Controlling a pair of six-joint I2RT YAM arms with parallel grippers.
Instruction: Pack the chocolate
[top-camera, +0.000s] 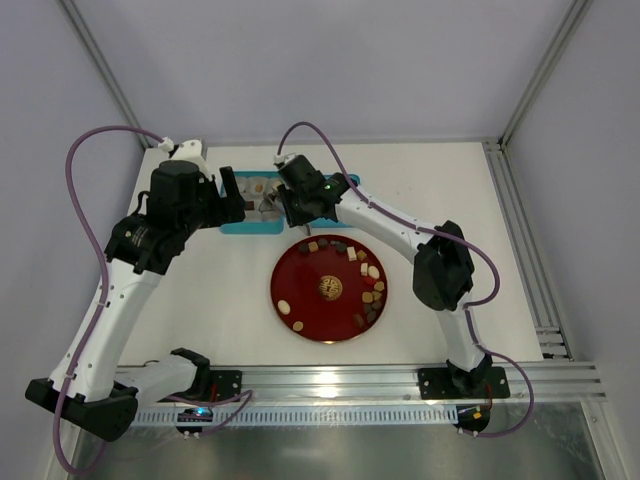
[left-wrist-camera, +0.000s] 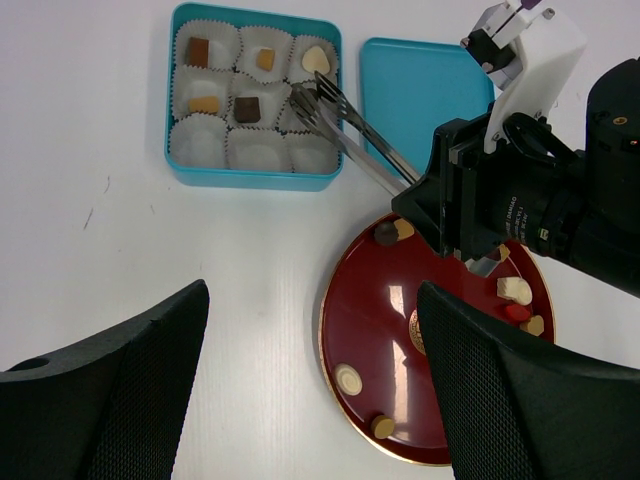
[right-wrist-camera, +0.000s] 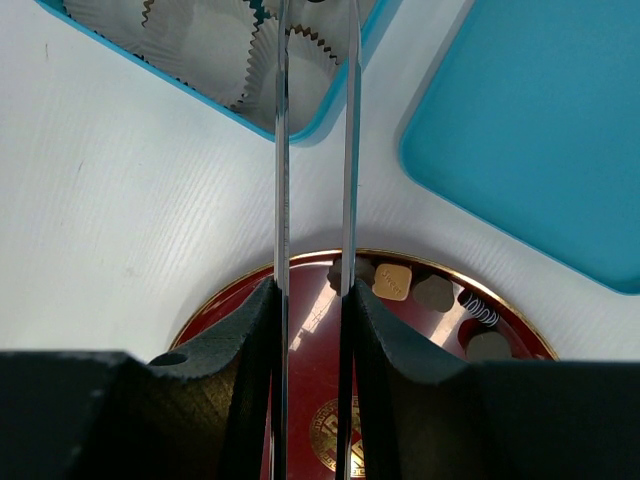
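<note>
Several chocolates (top-camera: 372, 271) lie on the red plate (top-camera: 305, 295), mostly along its right rim. More chocolates (left-wrist-camera: 247, 109) sit in paper cups in the open teal box (left-wrist-camera: 255, 180). My right gripper (right-wrist-camera: 312, 290) is shut on metal tongs (right-wrist-camera: 281, 150). The tong arms stand apart, with their tips (left-wrist-camera: 308, 100) over the box's right column of cups. I see no chocolate between them. My left gripper (left-wrist-camera: 315, 300) is open and empty, above the table beside the plate's left edge (left-wrist-camera: 330, 350).
The teal lid (left-wrist-camera: 425, 95) lies flat to the right of the box, also in the right wrist view (right-wrist-camera: 530, 130). The right arm (top-camera: 400, 228) reaches across above the plate's far side. A gold emblem (top-camera: 330, 288) marks the plate's middle.
</note>
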